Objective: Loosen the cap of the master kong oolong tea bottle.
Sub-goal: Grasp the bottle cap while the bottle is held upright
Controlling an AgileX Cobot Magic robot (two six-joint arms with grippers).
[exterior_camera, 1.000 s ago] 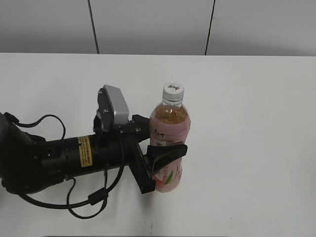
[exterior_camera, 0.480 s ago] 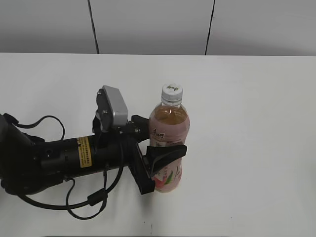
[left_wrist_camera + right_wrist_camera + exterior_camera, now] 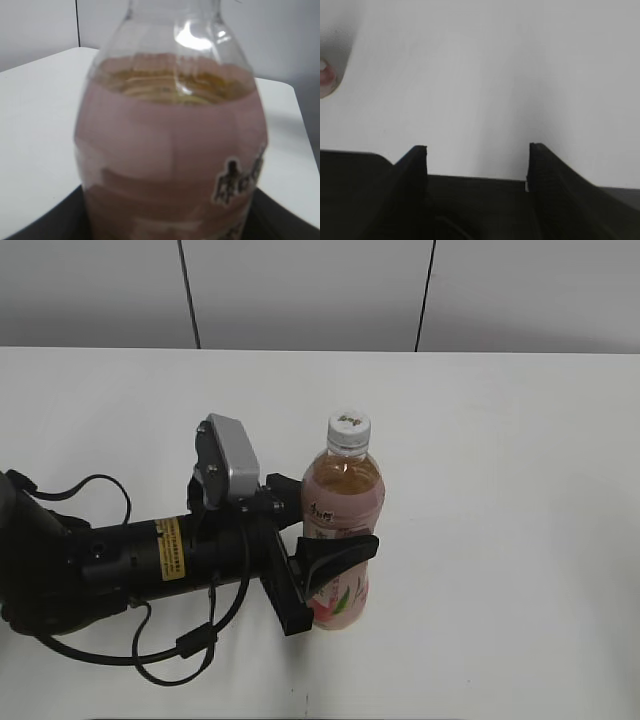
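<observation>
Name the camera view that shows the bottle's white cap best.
The exterior view: the cap sits whole and unobstructed atop the bottle, its dark logo visible. The left wrist view shows only the bottle's body and shoulder, cut off below the cap. The right wrist view shows no cap that can be made out.

One bottle (image 3: 341, 530) stands at the frame's centre, with one cap (image 3: 349, 428); one robot arm (image 3: 140, 555) lies lower left.

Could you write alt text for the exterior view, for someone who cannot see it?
A black robot gripper clasps the pink-labelled oolong tea bottle upright on a white table. Its white cap is on.
</observation>
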